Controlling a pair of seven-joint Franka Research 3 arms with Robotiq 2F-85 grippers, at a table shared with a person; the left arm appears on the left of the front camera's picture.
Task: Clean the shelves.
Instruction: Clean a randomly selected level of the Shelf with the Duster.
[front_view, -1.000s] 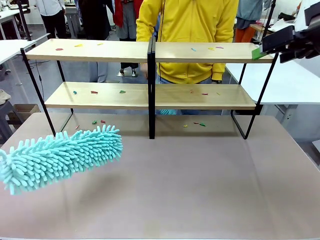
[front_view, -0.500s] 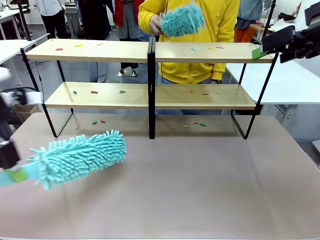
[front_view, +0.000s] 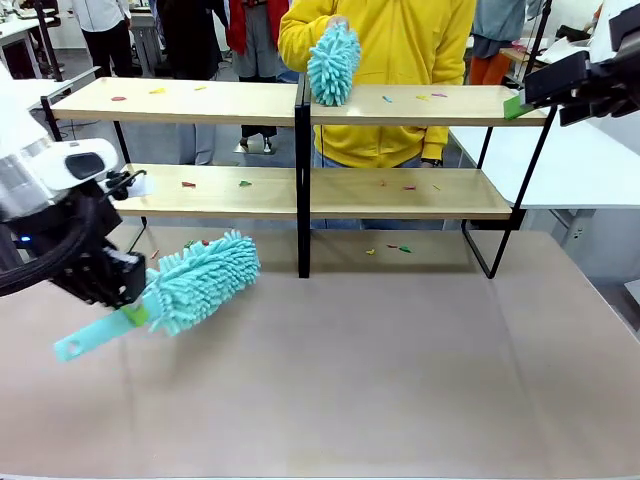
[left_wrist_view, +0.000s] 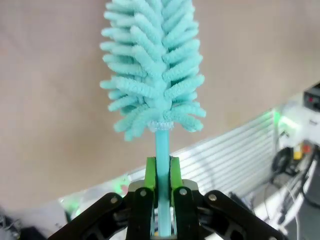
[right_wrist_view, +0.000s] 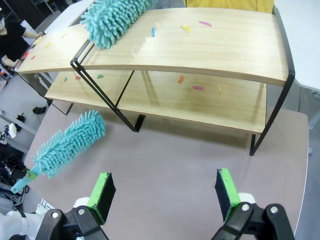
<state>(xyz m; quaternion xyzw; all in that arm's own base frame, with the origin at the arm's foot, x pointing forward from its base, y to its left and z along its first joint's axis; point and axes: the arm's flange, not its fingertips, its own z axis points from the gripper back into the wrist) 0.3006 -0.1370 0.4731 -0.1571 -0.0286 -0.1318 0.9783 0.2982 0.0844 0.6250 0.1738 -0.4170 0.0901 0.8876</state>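
Teal duster (left_wrist_view: 152, 65) handle clamped in left tool (left_wrist_view: 162, 167), fluffy head over table (front_view: 400, 380), before left half of shelves (front_view: 200, 101) standing at table's far side. Right tool (right_wrist_view: 165, 192) jaws spread wide, holding nothing.

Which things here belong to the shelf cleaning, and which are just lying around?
Part of the job:
- shelves
- teal duster, handle clamped in the left gripper
- person's teal duster, on the top board
- coloured scraps on both boards

Not part of it:
- white side table
- bystanders behind
- right gripper, open, holding nothing
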